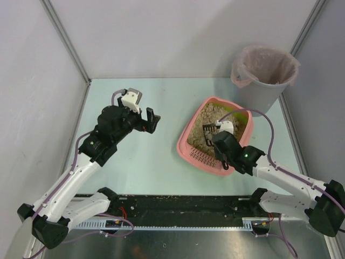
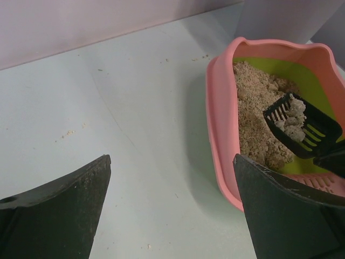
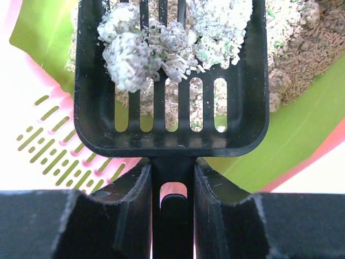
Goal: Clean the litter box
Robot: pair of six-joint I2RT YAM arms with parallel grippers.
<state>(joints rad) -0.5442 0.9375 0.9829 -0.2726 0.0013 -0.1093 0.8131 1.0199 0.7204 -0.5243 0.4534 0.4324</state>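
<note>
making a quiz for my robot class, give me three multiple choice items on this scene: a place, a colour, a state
1. Where does the grey round bucket lined with a pinkish bag stand?
A. between the two arms
B. at the table's far right, beyond the shallow pink plastic litter box
C. inside the litter box

2. What colour is the litter box's inner lining?
A. blue
B. white
C. yellow-green

3. What is the right gripper doing?
A. shut on the handle of the black slotted plastic scoop
B. open and empty
C. shut on the bucket's rim

1 B: the top view shows it past the litter box.
2 C: green shows beside the beige litter.
3 A: both fingers press the handle.
</note>
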